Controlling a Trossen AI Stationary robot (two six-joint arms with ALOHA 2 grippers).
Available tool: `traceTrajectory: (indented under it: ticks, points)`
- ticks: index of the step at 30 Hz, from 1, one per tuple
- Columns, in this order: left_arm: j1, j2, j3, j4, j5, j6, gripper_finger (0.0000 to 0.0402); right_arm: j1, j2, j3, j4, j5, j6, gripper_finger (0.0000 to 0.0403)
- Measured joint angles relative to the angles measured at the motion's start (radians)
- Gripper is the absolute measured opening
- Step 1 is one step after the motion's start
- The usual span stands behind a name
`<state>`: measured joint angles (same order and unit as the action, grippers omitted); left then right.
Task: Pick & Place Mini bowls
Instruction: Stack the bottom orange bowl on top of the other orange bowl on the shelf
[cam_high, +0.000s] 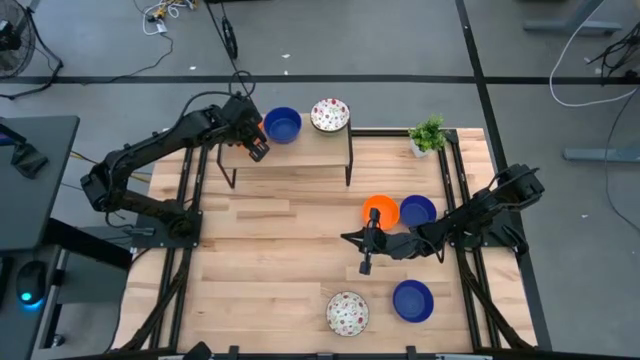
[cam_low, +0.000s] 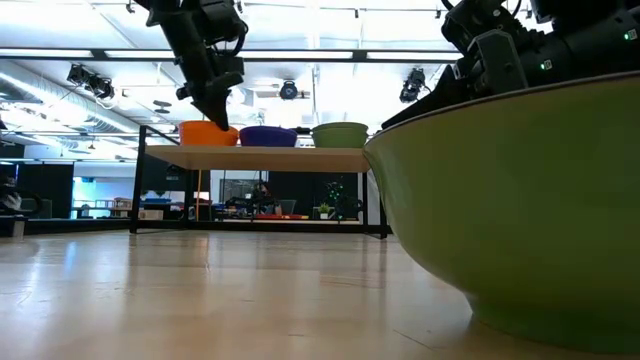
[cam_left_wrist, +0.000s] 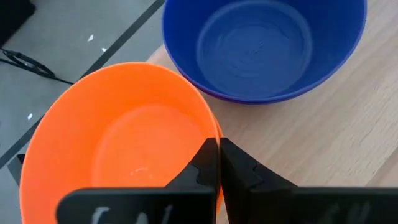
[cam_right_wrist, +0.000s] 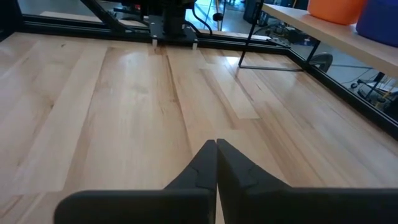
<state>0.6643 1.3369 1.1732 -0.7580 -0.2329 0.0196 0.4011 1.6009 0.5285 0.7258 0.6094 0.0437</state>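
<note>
Both pairs of fingers are pressed together, the right pair with nothing between them. Left gripper (cam_high: 257, 150) hangs over the raised wooden shelf (cam_high: 330, 150) at the table's 12 o'clock edge; in its wrist view the closed fingertips (cam_left_wrist: 211, 163) pinch the near rim of an orange mini bowl (cam_left_wrist: 118, 143). Right gripper (cam_high: 366, 262) is stretched out low over bare planks near the middle of the wooden table (cam_high: 260, 260), its closed fingertips (cam_right_wrist: 216, 157) holding nothing and touching no bowl.

On the shelf, the low view shows three bowls in a row — orange (cam_low: 208, 133), dark blue (cam_low: 268, 135) and a pale green-sided one (cam_low: 340, 134). From above, the dark blue mini bowl (cam_high: 283, 125) and the white speckled mini bowl (cam_high: 330, 115) stand just beside each other, upright; the orange one is hidden under the left arm there. In the left wrist view the blue bowl (cam_left_wrist: 264, 46) stands just beside the orange one, their rims nearly meeting.

Down on the table, a second orange bowl (cam_high: 380, 210) and a second blue bowl (cam_high: 417, 210) touch side by side at about 3 o'clock, close to the right arm. At about 5 o'clock lie another speckled bowl (cam_high: 347, 313) and a third blue bowl (cam_high: 413, 301), slightly apart. All are shallow, round and alike in size, open side up.

A small green potted plant (cam_high: 428, 134) stands at the table's 1 o'clock corner.
</note>
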Motion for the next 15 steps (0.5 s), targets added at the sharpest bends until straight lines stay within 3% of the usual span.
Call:
traceTrajectory:
  ticks: [8, 15]
  points:
    - [0.000, 0.002, -0.003, -0.013, 0.001, -0.010, 0.0038, 0.000, 0.000, 0.000, 0.001, 0.000, 0.000, 0.0006]
    - [0.000, -0.018, -0.002, -0.018, 0.003, -0.009, 0.0095, 0.000, 0.000, 0.000, 0.001, 0.000, -0.001, 0.0006]
